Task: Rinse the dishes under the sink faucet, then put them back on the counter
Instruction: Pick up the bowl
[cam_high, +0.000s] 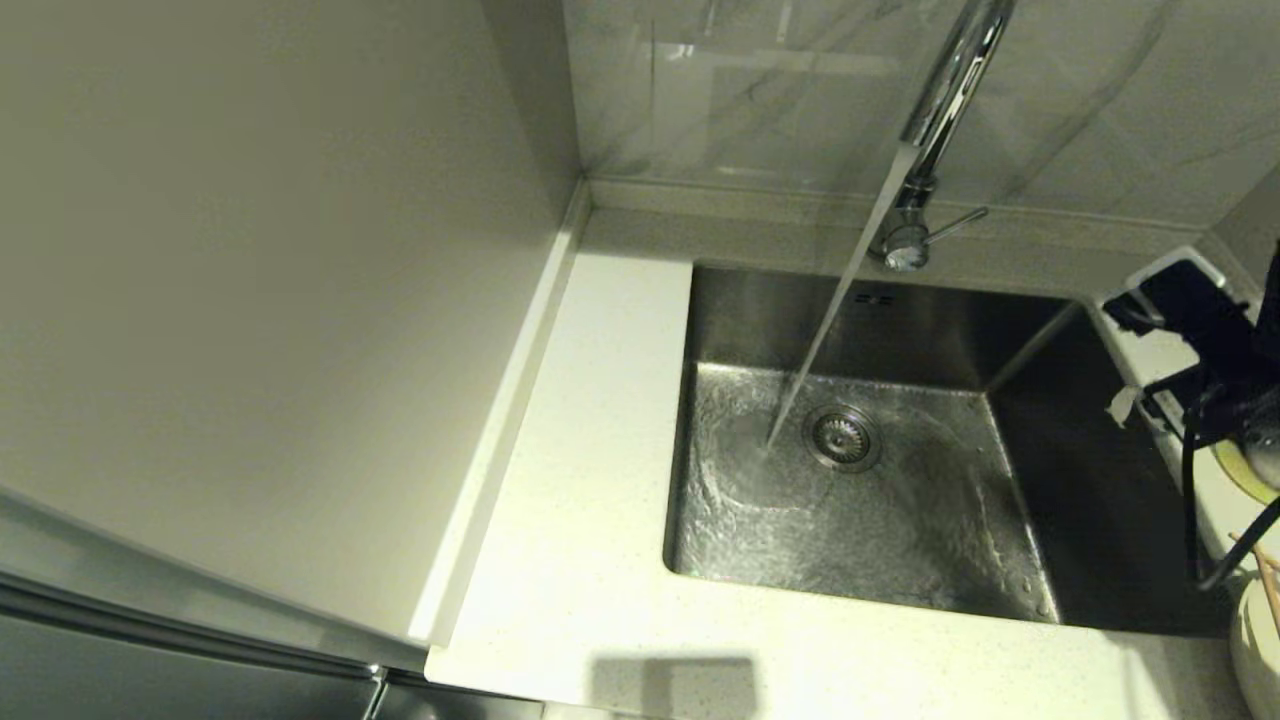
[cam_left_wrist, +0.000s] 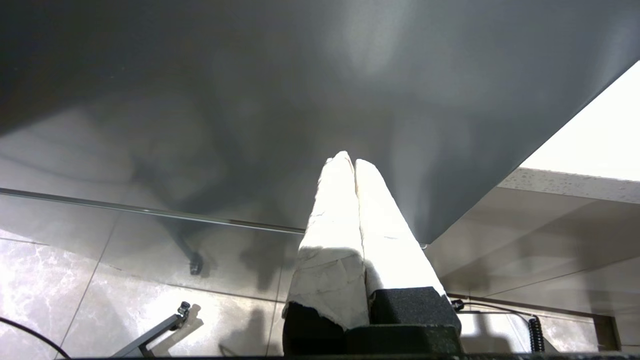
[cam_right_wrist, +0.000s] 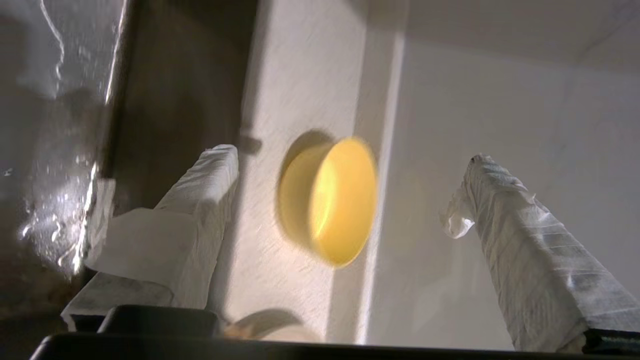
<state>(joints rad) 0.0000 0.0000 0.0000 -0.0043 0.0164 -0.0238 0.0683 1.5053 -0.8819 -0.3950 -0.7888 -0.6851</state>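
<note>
At the centre of the head view sits the steel sink (cam_high: 900, 330), its basin holding nothing but a sheet of running water that spreads around the round drain strainer (cam_high: 843, 437). A stream (cam_high: 835, 300) falls slantwise from the chrome faucet (cam_high: 950, 90), which rises at the upper right of the frame behind the sink, its thin lever (cam_high: 955, 222) sticking out to the right. Pale speckled bench (cam_high: 590, 480) wraps the sink on the left and along the lower edge, with a low raised rim (cam_high: 490, 440) on its left side.

Far right in the head view, the right gripper (cam_right_wrist: 350, 165) hangs over the narrow strip of bench beside the sink, mostly cut off by the frame edge. Its wrist view shows the cloth-wrapped jaws spread wide, gripping nothing, with the yellow bowl (cam_right_wrist: 330, 200) on the bench between and beyond them, clear of both fingers. The bowl looks empty, its inside bare. It stands near the sink's dark wall. Only a sliver of the bowl shows at the right edge of the head view, beneath the arm.

Lower right corner of the head view: part of a cream plate (cam_high: 1255, 640) and a wooden chopstick (cam_high: 1268, 580) above it.

The left gripper (cam_left_wrist: 354, 165) appears only in its own wrist view, jaws pressed together and empty, pointing toward a grey cabinet face (cam_left_wrist: 320, 90) above a tiled floor (cam_left_wrist: 75, 290).
</note>
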